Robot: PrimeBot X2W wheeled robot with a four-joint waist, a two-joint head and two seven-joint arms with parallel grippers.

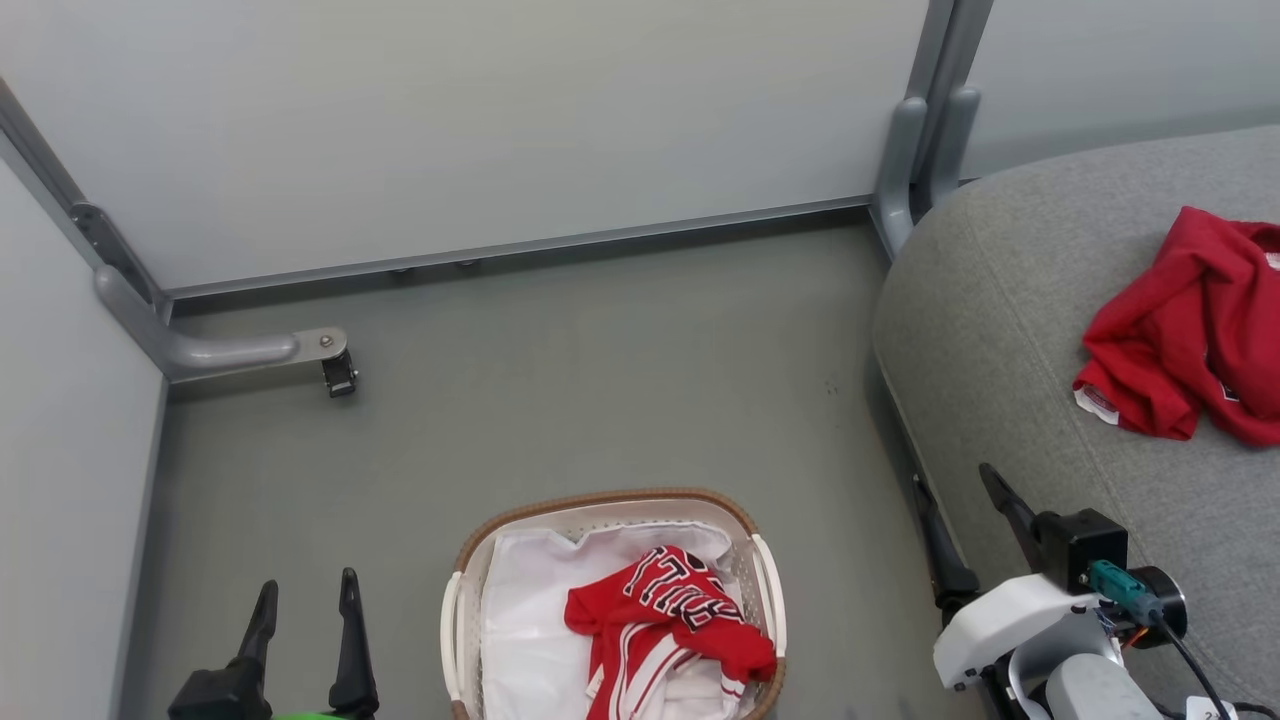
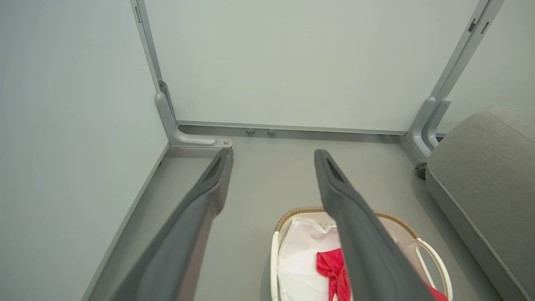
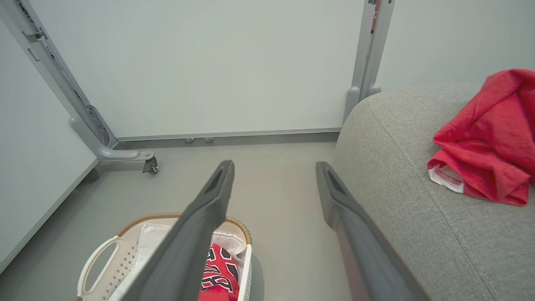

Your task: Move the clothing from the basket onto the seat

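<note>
Left gripper [image 1: 308, 582], right gripper [image 1: 953, 478] both released, empty. Bulls clothing [image 1: 665, 610] in basket [image 1: 600, 497], near centre. Risk: pinch catches white liner [image 1: 520, 600] too, drags basket.

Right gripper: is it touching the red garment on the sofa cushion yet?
Apart. In the head view the right gripper hangs open by the left edge of the sofa cushion, with bare grey fabric between it and the red garment.
</note>
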